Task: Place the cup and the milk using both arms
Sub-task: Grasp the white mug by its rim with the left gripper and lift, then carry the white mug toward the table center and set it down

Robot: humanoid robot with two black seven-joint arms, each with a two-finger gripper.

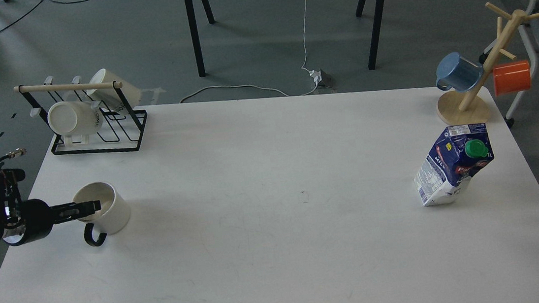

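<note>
On table's (269, 250) left side, left gripper (91, 207) clamps the cream mug's (107, 211) near rim, mug upright, black handle toward camera. Milk carton (451, 166) stands far right, untouched. Right gripper out of view.

Two white mugs (78, 110) are lying in a black wire rack (94, 124); a blue mug (459, 72) and orange mug (512, 77) are hanging on a wooden tree (481, 69) across the table (279, 249).

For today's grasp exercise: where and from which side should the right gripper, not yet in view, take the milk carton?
Probably the milk carton body below the gable, from the table's right edge. It stands upright with flat side walls, while the green cap and sloped top offer poor purchase.
</note>
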